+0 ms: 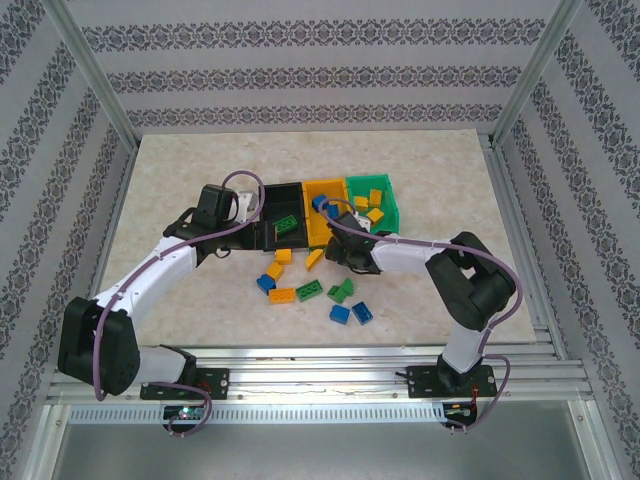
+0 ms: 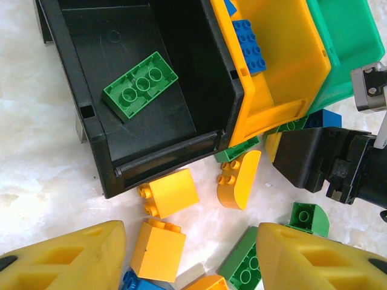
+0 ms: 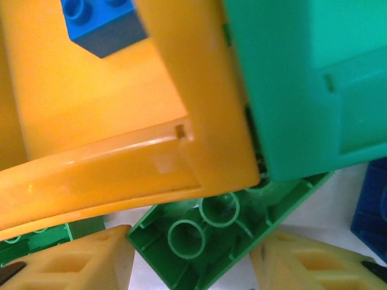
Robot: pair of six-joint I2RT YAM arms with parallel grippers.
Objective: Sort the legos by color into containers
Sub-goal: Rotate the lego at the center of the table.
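Right gripper (image 3: 196, 237) hangs low, its two yellow fingers set either side of an upturned green brick (image 3: 181, 241) whose hollow tubes face the camera. Both fingers look to meet the brick's edges, but I cannot tell whether they are pinching it. That brick lies on the table (image 1: 180, 180), tucked partly under the front corners of the orange-yellow bin (image 3: 121, 163) and the green bin (image 3: 290, 90), which stand touching. A blue brick (image 3: 100, 24) sits inside the orange-yellow bin (studs up).

On that bin's other side stands the black bin (image 2: 97, 151), holding a single green brick (image 2: 140, 84). Left gripper (image 2: 192, 241) hovers at the black bin's left edge, fingers spread wide and holding nothing.

From the top view, the green bin holds several yellow bricks (image 1: 375, 213). More blue, green and yellow legos (image 1: 310, 290) lie scattered on the table in front of the bins.
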